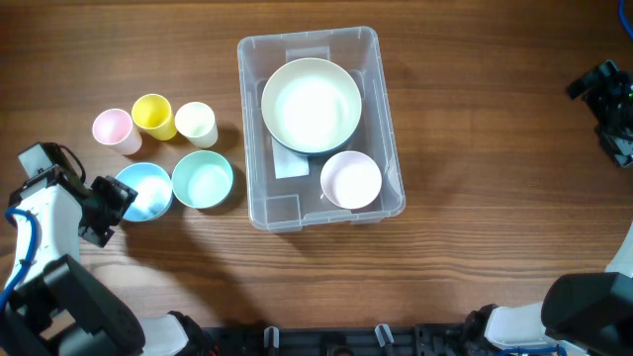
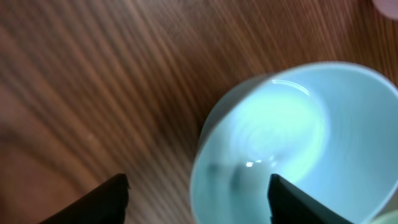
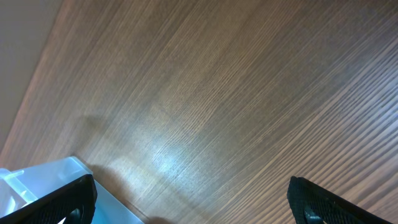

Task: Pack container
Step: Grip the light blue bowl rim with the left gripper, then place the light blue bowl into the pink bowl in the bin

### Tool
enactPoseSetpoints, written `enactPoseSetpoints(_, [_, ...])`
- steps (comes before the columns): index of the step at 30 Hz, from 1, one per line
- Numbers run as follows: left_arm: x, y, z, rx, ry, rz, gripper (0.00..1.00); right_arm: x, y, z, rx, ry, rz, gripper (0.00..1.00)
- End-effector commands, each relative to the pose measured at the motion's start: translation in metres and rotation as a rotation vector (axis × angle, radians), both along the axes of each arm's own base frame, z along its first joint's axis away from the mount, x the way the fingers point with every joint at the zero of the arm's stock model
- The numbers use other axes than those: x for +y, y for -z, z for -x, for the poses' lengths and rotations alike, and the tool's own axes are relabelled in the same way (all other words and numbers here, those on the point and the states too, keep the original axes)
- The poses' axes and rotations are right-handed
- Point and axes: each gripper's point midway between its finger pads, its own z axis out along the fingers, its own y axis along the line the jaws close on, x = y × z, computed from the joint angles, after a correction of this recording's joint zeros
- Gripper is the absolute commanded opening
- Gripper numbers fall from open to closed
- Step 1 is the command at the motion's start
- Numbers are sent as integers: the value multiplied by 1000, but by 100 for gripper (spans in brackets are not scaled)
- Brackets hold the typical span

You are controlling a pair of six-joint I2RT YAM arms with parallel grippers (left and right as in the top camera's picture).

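The clear plastic container [image 1: 389, 119] sits at the table's middle, holding a large cream bowl [image 1: 311, 105] and a small pink bowl [image 1: 350, 179]. A light blue bowl [image 1: 144, 191] stands left of it, next to a mint bowl [image 1: 203, 179]. My left gripper [image 1: 117, 202] is open, its fingers straddling the blue bowl's near rim; the bowl also shows in the left wrist view [image 2: 298, 137] between the fingers [image 2: 198, 196]. My right gripper [image 1: 605, 99] is open and empty at the far right, over bare wood [image 3: 189, 199]. A corner of the container [image 3: 37, 183] shows in the right wrist view.
Three small cups stand in a row behind the bowls: pink [image 1: 113, 130], yellow [image 1: 153, 115] and cream [image 1: 196, 123]. A white label [image 1: 289, 161] lies in the container's base.
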Motion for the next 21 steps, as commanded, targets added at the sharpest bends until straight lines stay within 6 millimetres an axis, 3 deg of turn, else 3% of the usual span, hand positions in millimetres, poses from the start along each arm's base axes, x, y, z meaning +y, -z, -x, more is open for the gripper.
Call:
enactPoseSetpoints(1, [-5, 23, 4, 39, 5, 47, 68, -1, 5, -2, 8, 2, -10, 100])
enactPoseSetpoints(5, [-5, 35, 4, 63, 5, 62, 31, -1, 5, -2, 8, 2, -10, 99])
enactPoseSetpoints(6, [-5, 35, 4, 62, 5, 60, 15, -1, 5, -2, 8, 2, -10, 100])
enactPoseSetpoints(7, [-4, 33, 5, 62, 3, 62, 7, -1, 5, -2, 8, 2, -10, 100])
enactPoseSetpoints(11, [3, 10, 8, 57, -49, 62, 4, -1, 5, -2, 8, 2, -10, 100])
enactPoseSetpoints(13, [10, -20, 11, 41, -99, 57, 4, -1, 5, -2, 8, 2, -10, 100])
enactPoseSetpoints(16, [12, -83, 10, -24, -115, 28, 4, -1, 5, -2, 8, 2, -10, 100])
enactPoseSetpoints(19, [-15, -148, -4, -170, 5, 48, 4, -1, 5, -2, 8, 2, -10, 100])
enactPoseSetpoints(21, [-48, -188, -19, -303, 148, 53, 4, -1, 4, -2, 8, 2, -10, 100])
